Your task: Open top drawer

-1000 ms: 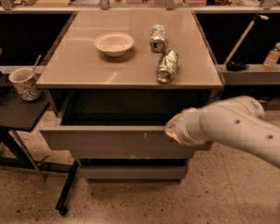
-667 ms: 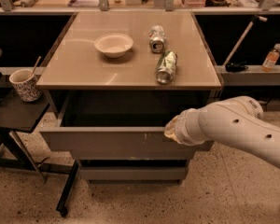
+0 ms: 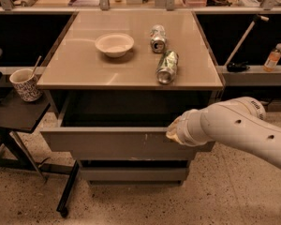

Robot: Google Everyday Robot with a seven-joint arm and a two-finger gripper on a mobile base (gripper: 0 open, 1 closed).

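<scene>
The top drawer (image 3: 107,143) is a wide flat grey front with small white scuff marks right of its centre. It stands pulled out from the cabinet, with a dark gap behind it under the tabletop. My gripper (image 3: 172,131) is at the drawer's upper edge, right of centre, at the end of my white arm (image 3: 239,125), which comes in from the right. Left of the wrist I see the gripper's tip where it meets the drawer. Two narrower grey drawer fronts (image 3: 131,173) sit below, pushed in.
On the beige tabletop (image 3: 79,69) are a white bowl (image 3: 114,44) and two cans lying down (image 3: 158,37) (image 3: 166,67). A patterned cup (image 3: 25,84) sits on a dark side table at the left. A bottle (image 3: 273,57) stands on the right shelf.
The top drawer has stayed where it was, and my gripper has begun to open.
</scene>
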